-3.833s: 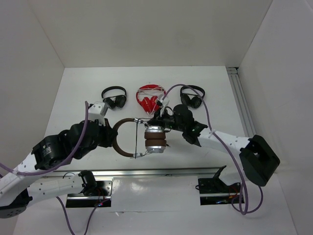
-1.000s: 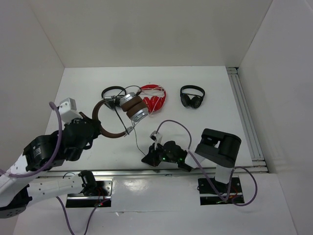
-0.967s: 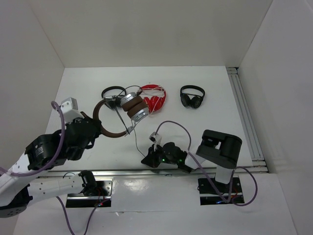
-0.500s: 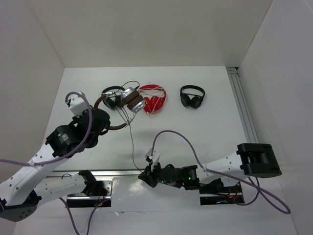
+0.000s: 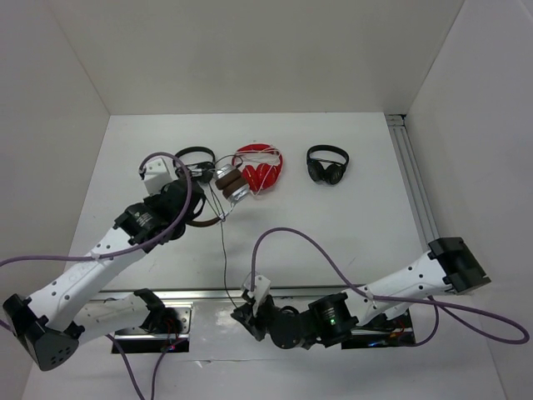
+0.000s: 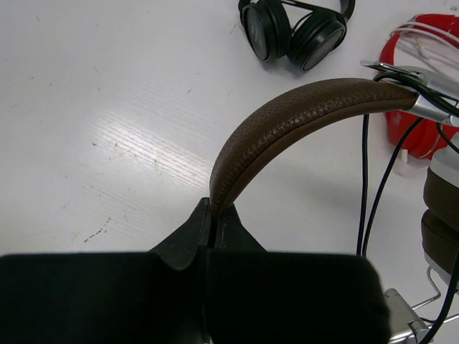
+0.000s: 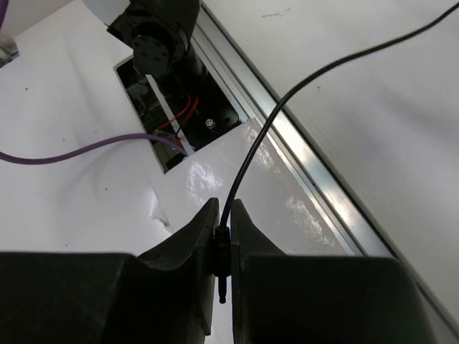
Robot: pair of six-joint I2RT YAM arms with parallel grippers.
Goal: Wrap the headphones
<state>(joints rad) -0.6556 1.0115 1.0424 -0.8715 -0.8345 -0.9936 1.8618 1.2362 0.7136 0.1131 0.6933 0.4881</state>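
Observation:
The headphones (image 5: 230, 184) hang off the table with their silver cups and brown pads just in front of the red pair. My left gripper (image 5: 191, 213) is shut on the brown headband (image 6: 287, 122), pinching its middle between the fingertips (image 6: 213, 215). The thin dark cable (image 5: 224, 250) runs from the cups straight down the view to the near edge. There my right gripper (image 5: 242, 317) is shut on the cable's plug (image 7: 223, 247), held over the rail and base plate. More cable strands (image 6: 363, 186) cross beside the headband.
A small black pair (image 5: 193, 158), a red pair with white cord (image 5: 258, 167) and a second black pair (image 5: 327, 164) lie along the back. A metal rail (image 5: 333, 290) runs along the near edge. The left arm's base (image 7: 161, 43) and purple cabling (image 7: 72, 150) lie to the left of the right gripper.
The left arm carried the headphones back toward the black and red pairs. The right gripper drew the plug toward the near edge, past the rail, pulling the cable out long.

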